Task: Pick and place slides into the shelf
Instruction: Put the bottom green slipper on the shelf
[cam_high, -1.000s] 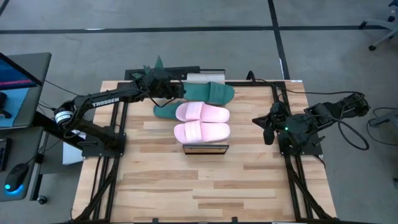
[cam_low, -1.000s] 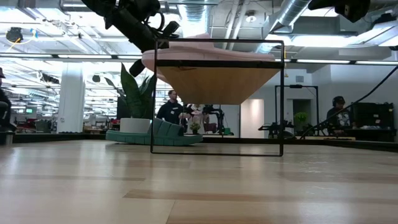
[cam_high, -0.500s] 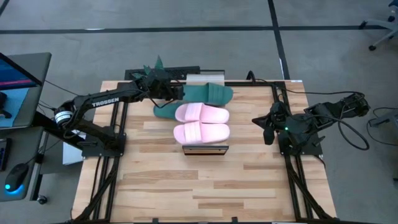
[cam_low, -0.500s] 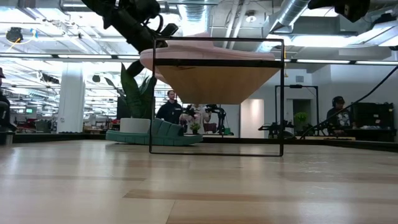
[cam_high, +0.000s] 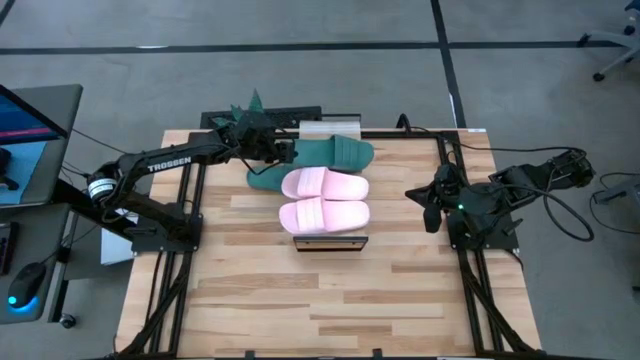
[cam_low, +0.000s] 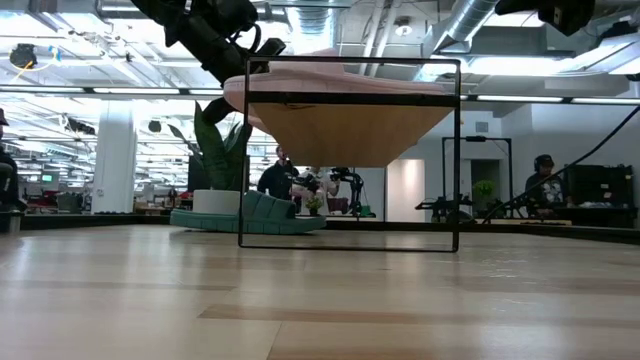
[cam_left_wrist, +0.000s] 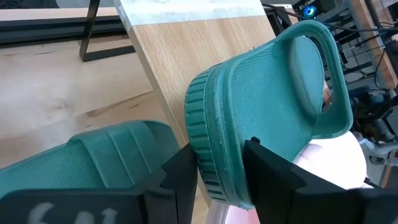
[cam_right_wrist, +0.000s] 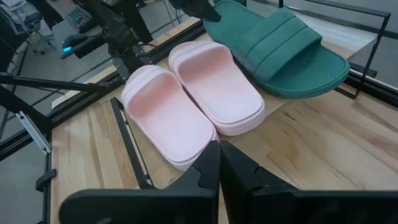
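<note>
On top of the shelf (cam_high: 331, 238), near the middle of the wooden desk (cam_high: 330, 300), two pink slides (cam_high: 325, 198) lie side by side, touching, and a green slide (cam_high: 337, 152) rests on the far end of the same plank just beside them. The second green slide (cam_high: 268, 177) lies on the desk by the shelf's left side. The left hand (cam_high: 283, 150) is at the heel of the upper green slide; in the left wrist view its fingers (cam_left_wrist: 186, 171) stand on either side of the heel rim, slightly parted, and I cannot tell whether they press on it. The right hand (cam_high: 413, 192) waits well apart at the desk's right edge, its fingers together and holding nothing.
</note>
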